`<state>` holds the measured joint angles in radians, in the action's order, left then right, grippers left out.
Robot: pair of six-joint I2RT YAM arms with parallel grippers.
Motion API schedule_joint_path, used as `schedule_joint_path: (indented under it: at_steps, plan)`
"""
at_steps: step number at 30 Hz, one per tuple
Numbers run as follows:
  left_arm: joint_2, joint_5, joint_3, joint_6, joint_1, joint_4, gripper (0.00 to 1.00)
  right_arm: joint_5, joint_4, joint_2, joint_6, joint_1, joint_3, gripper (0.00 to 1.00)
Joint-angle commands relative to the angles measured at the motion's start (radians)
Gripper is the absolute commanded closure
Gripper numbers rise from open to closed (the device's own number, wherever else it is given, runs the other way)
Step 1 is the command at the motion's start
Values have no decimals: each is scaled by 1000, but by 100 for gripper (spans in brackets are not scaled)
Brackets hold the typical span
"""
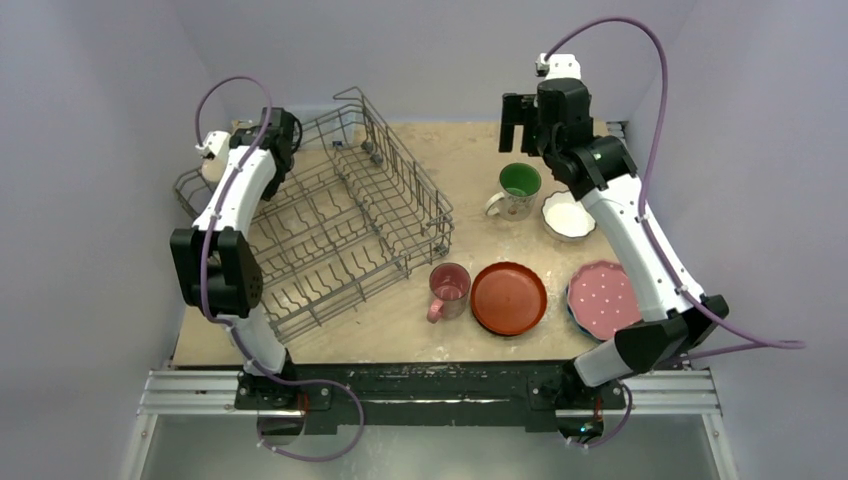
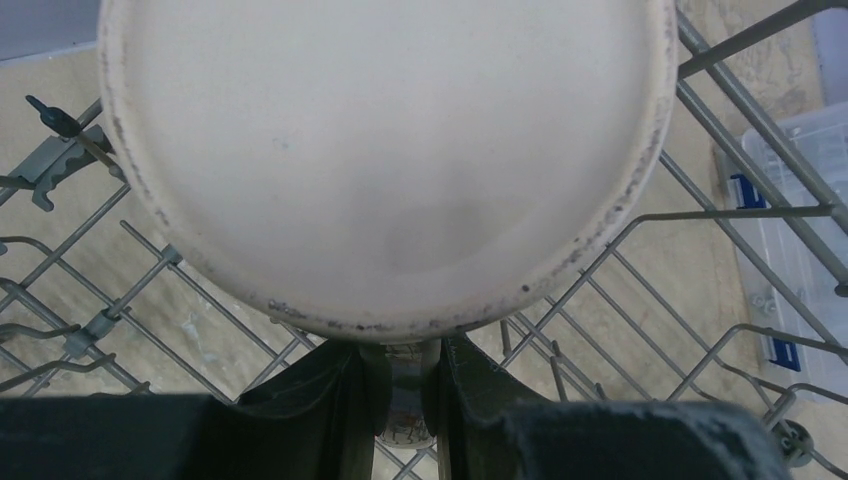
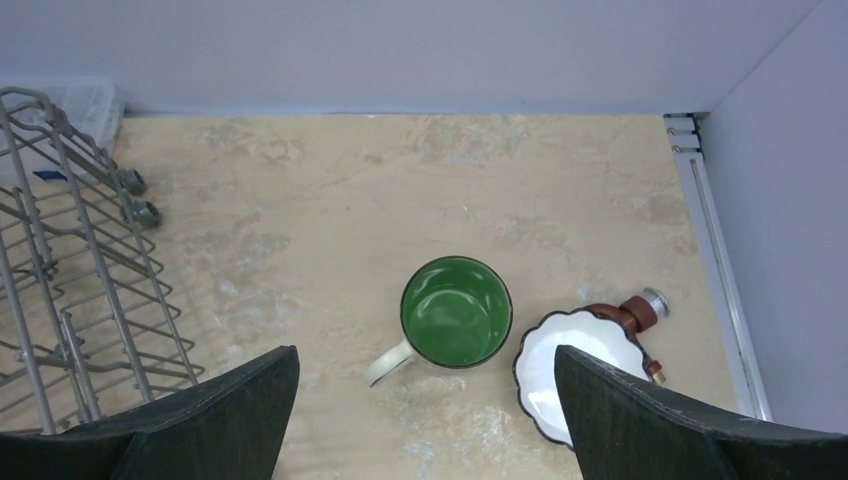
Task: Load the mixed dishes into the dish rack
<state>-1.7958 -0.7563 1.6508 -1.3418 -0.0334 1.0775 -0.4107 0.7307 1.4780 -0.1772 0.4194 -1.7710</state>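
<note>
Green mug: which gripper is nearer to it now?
Right. The right gripper hangs open above and just behind the green mug; the left gripper is away over the rack, at its far-left corner, gripping a beige mug.

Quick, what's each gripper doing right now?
Left gripper: shut on the beige mug, over the dish rack.
Right gripper: open, holding nothing.

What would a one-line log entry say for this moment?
left fingers: shut on beige mug, over grey wire dish rack | right fingers: open, above cream green-lined mug
</note>
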Motion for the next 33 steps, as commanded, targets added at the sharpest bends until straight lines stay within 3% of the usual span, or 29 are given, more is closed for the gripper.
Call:
schedule_joint_path:
  at_steps: [1, 9, 33]
  plan:
    - [38, -139, 101, 13, 9, -36, 100, 30, 19, 35, -28, -7, -73, 1]
    - [60, -149, 130, 34, 32, -43, 100, 56, 7, 65, -40, -13, -71, 1]
    - [-81, -141, 127, -33, 151, -49, 100, 100, -5, 157, -38, -68, -150, 1]
